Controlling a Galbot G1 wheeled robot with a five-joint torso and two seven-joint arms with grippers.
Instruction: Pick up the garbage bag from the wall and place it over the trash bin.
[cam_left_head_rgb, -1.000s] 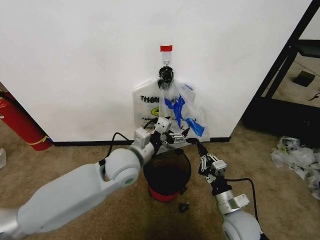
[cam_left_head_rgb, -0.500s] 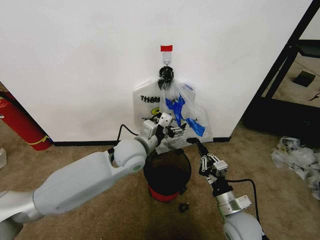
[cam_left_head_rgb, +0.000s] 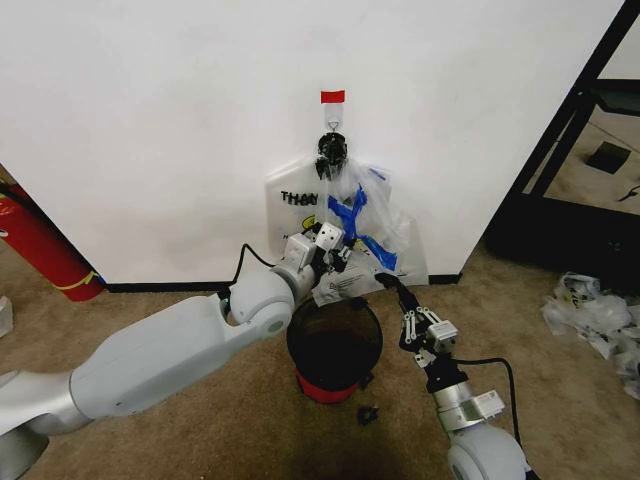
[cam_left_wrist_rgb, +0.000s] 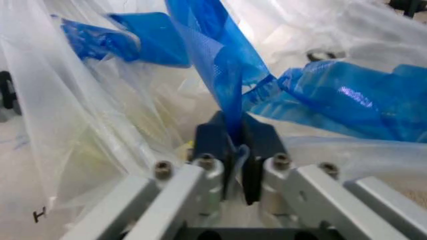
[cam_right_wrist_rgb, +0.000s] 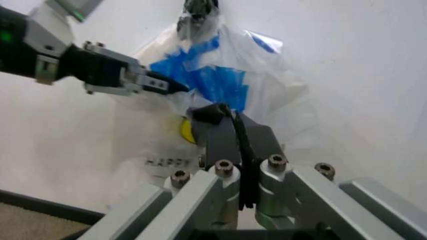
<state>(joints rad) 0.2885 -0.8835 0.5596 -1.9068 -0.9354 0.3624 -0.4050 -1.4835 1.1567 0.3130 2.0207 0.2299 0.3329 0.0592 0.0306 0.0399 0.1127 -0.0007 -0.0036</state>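
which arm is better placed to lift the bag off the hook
Left. Its end effector is shut on a blue fold of the garbage bag, just below the hook. The right end effector is shut lower down near the trash bin, seemingly holding a thin black strip.

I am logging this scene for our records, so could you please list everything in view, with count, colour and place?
garbage bag: one, translucent white with blue, hanging on the wall.
hook: one, metal, under the red tape.
wall: white, black baseboard.
trash bin: one, black mesh, red base, below the bag.
fire extinguisher: one, red, far left.
plastic scraps: one clear heap, right floor.
left gripper: jaws shut on the bag's blue part.
right gripper: jaws shut, by the bin's rim.
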